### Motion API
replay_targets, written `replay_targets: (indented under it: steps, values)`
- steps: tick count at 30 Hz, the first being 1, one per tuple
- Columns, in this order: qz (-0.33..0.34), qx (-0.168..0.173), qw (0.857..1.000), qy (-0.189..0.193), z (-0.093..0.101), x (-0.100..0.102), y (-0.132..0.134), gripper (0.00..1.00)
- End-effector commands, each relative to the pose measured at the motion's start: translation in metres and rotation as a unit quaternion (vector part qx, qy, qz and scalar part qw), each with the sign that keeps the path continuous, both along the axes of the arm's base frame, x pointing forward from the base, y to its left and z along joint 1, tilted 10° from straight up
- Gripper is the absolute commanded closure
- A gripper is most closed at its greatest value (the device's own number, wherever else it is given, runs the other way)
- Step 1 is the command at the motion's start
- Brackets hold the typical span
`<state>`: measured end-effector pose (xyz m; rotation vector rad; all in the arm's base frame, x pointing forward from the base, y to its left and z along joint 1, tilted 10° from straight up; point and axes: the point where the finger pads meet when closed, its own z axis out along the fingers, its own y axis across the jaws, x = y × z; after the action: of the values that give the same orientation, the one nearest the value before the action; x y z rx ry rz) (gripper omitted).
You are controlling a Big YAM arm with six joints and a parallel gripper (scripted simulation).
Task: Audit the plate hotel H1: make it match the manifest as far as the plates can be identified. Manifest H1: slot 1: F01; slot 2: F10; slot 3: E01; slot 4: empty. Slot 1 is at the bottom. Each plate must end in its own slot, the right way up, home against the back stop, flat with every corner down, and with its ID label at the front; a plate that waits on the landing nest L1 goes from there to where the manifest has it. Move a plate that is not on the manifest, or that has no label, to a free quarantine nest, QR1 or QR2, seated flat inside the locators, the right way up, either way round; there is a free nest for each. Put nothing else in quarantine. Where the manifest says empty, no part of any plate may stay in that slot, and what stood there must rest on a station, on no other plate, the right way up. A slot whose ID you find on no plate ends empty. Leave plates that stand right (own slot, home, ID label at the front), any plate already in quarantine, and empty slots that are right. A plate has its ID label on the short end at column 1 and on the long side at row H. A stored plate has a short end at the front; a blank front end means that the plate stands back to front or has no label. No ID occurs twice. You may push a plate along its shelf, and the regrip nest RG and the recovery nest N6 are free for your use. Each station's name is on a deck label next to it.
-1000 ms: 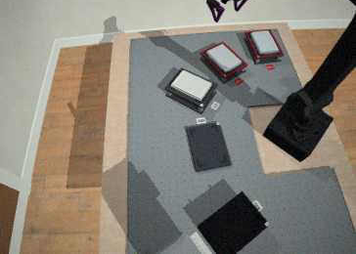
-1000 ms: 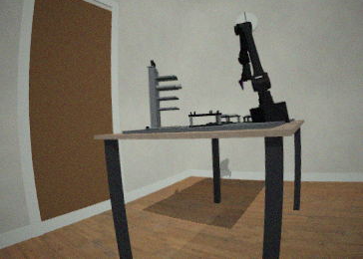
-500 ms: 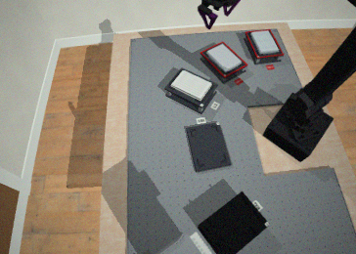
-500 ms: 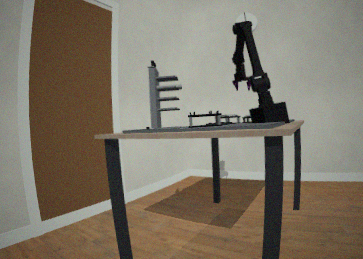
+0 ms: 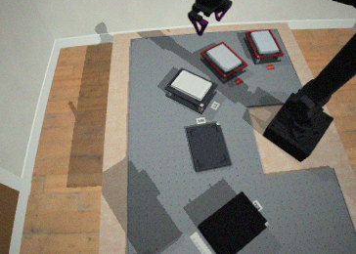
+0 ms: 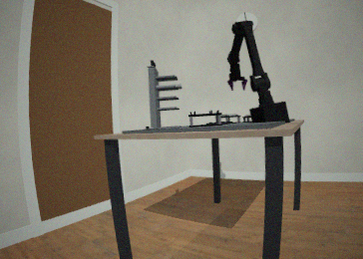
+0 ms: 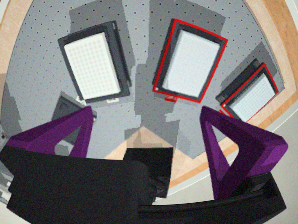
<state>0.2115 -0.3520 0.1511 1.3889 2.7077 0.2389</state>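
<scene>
My gripper [image 5: 209,20] is open and empty, high above the far edge of the grey deck; it also shows in the side view [image 6: 237,84] and in the wrist view [image 7: 149,139]. A white plate [image 5: 192,84] lies on a dark nest below and left of the gripper, and shows in the wrist view [image 7: 93,63]. Two red-framed nests each hold a white plate, the nearer one [image 5: 223,60] and the far right one [image 5: 264,44]. The plate hotel [image 6: 162,93] stands at the near end of the deck, seen from above as a black top [image 5: 234,226]. A pale plate edge [image 5: 200,242] juts out beside it. The labels are too small to read.
An empty dark nest [image 5: 207,146] lies mid-deck between the plate nest and the hotel. The arm's black base [image 5: 298,125] stands at the right edge. Small white deck labels sit next to the stations.
</scene>
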Motion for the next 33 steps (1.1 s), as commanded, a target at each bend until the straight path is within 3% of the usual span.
replay_targets:
  steps: [1, 9, 20, 21, 23, 33]
  values:
    - [0.032, -0.009, 0.999, -0.007, 0.012, 0.01, 0.013, 0.0]
    - [0.1, -0.02, 0.995, -0.015, 0.015, 0.024, 0.027, 0.0]
    - [0.09, -0.017, 0.996, -0.014, 0.02, 0.043, 0.049, 0.0]
    - [0.09, -0.007, 0.996, -0.008, 0.012, 0.046, 0.051, 0.0]
    - [0.09, -0.018, 0.996, -0.014, 0.022, 0.05, 0.056, 0.0]
    - [0.09, -0.016, 0.996, -0.014, 0.027, 0.072, 0.08, 0.0]
